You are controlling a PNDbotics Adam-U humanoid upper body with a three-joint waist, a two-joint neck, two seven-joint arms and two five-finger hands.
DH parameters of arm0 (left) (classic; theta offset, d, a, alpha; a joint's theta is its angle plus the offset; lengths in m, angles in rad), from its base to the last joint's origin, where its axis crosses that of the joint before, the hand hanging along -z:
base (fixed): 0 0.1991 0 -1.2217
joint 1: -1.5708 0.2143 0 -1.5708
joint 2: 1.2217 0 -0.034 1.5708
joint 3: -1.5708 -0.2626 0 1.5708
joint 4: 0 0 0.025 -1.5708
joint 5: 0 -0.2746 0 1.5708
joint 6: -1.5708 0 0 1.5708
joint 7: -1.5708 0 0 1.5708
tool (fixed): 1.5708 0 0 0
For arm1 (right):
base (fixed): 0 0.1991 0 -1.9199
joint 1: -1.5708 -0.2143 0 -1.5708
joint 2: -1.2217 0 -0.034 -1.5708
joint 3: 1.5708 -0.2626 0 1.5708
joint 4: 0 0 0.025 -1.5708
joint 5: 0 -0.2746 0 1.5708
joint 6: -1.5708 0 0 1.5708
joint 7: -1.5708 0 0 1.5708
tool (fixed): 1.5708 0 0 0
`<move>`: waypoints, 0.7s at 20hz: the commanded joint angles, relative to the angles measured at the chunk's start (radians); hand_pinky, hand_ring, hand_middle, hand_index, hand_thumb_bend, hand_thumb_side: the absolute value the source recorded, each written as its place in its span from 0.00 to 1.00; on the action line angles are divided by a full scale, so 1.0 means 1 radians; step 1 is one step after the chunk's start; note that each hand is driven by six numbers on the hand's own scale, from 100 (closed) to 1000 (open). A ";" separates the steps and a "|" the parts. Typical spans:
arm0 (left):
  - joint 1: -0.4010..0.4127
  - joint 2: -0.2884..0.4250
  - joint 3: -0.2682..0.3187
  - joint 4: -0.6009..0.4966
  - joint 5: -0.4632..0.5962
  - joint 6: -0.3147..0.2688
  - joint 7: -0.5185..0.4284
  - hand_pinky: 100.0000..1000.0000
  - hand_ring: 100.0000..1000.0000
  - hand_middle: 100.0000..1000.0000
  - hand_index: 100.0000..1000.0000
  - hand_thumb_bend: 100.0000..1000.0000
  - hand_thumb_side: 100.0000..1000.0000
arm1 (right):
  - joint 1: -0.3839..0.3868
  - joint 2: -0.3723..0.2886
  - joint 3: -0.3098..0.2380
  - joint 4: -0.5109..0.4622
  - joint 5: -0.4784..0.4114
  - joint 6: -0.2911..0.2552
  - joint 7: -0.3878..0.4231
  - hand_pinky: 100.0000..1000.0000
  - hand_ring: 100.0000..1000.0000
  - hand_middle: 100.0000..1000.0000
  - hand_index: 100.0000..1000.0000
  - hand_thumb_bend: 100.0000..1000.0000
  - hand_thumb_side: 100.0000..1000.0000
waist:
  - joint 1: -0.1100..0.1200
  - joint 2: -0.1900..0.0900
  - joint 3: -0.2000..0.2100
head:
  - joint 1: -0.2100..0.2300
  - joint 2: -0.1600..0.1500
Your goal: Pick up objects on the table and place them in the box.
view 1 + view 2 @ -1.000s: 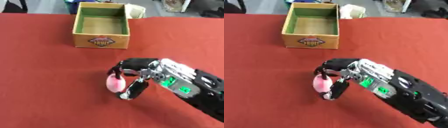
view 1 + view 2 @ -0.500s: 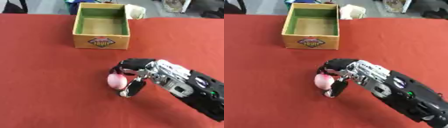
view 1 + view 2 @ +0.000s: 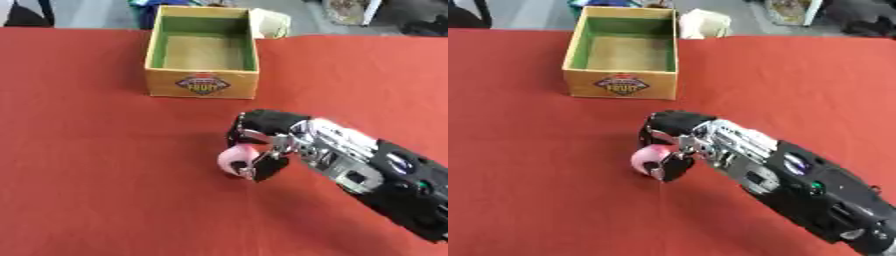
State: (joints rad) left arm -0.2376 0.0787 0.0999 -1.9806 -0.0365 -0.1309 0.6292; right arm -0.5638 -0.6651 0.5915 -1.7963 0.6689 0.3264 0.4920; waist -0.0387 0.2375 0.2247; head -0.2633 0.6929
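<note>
A small round pink object (image 3: 234, 161) is at the middle of the red table (image 3: 96, 165), held between the curled fingers and thumb of my right hand (image 3: 269, 135). The right arm comes in from the lower right. A yellow cardboard box (image 3: 203, 50) with a green inside and a fruit label on its front stands at the far side of the table, open and with nothing visible in it. The left hand shows in no view.
A pale crumpled thing (image 3: 699, 22) lies just behind the box's right corner, beyond the table's far edge. Dark shapes stand along the far edge.
The right hand with the pink object has moved slightly; the fingers stay curled round it.
</note>
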 commanded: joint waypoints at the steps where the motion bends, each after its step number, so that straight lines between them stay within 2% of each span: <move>1: -0.005 0.007 -0.004 -0.019 0.003 0.000 -0.003 0.43 0.43 0.29 0.44 0.00 0.65 | -0.014 -0.021 -0.015 -0.035 -0.013 0.016 -0.056 0.52 0.55 0.29 0.47 0.00 0.00 | 0.005 -0.014 -0.001 | -0.003 -0.006; 7: -0.006 0.008 -0.004 -0.019 0.003 0.000 -0.003 0.43 0.43 0.29 0.44 0.00 0.65 | -0.016 -0.031 -0.037 -0.091 -0.036 0.043 -0.103 0.48 0.51 0.25 0.43 0.00 0.00 | 0.007 -0.014 -0.005 | -0.004 -0.005; 14: -0.005 0.008 -0.003 -0.019 0.003 0.001 -0.003 0.44 0.43 0.29 0.43 0.00 0.65 | -0.064 -0.048 -0.117 -0.200 -0.096 0.104 -0.143 0.46 0.50 0.24 0.43 0.00 0.00 | 0.011 -0.006 -0.010 | -0.008 -0.004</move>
State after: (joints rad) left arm -0.2376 0.0787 0.0982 -1.9806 -0.0365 -0.1297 0.6280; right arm -0.6097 -0.6854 0.5044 -1.9632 0.5879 0.4197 0.3586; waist -0.0316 0.2447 0.2156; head -0.2672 0.6930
